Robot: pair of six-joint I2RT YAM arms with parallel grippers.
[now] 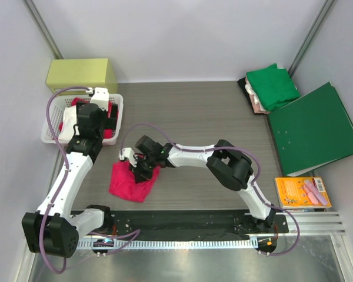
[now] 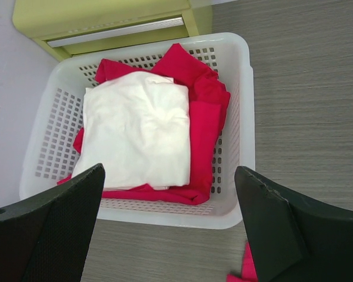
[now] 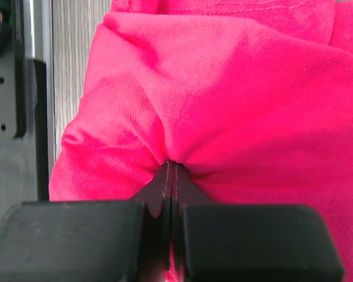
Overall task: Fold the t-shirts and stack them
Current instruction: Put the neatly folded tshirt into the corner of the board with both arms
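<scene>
Right wrist view: right claw [image 3: 170, 169] pinches the crumpled pinkish-red t-shirt [image 3: 223, 88] on the tabletop [image 1: 188, 117].
Likely spreading before folding: next, drag it flat. Left claw [image 2: 169, 176] gapes over the basket [image 2: 247, 117].

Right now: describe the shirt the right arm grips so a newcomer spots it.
On the grey table, look toward the near-left part. A crumpled red shirt lies there, pinched by the right gripper. Unlike the red cloth in the white basket, it sits straight on the table.
</scene>
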